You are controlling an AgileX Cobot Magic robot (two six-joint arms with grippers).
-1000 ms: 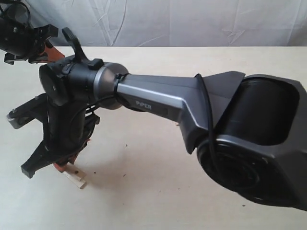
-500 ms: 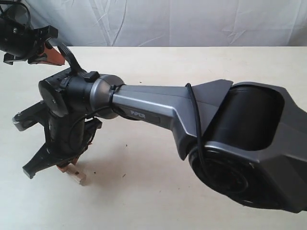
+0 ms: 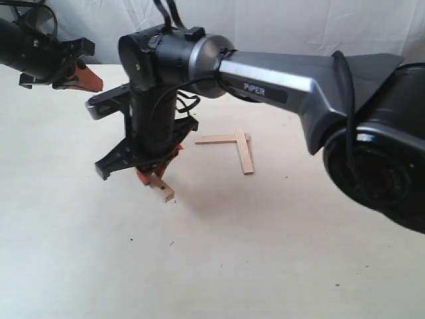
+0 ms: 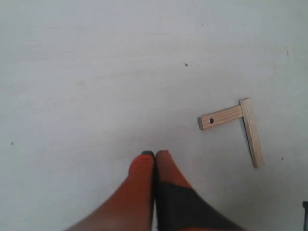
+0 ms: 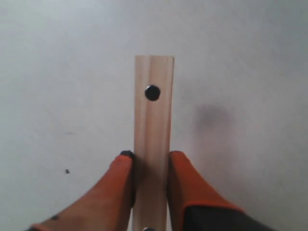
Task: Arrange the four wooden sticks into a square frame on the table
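Two pale wooden sticks [image 3: 240, 147] lie on the beige table [image 3: 279, 252] as an L, joined at one corner; the left wrist view shows the same L [image 4: 243, 122], one strip with a small hole. My right gripper [image 3: 151, 178] reaches across to the left and is shut on a third wooden stick [image 5: 153, 139], whose free end with a dark hole points away from the fingers [image 5: 183, 185]. That stick's tip [image 3: 163, 191] hangs well above the table. My left gripper [image 4: 155, 155] hovers at the far left, shut with nothing in it. A fourth stick is out of view.
A white wrinkled cloth [image 3: 279, 26] hangs behind the table's far edge. The right arm's big dark body [image 3: 372, 133] fills the right side of the exterior view. Small dark specks dot the tabletop.
The right arm has lifted and swung right and away from the camera with the stick in its grip, uncovering the L of two sticks. The left gripper has stayed about where it was.
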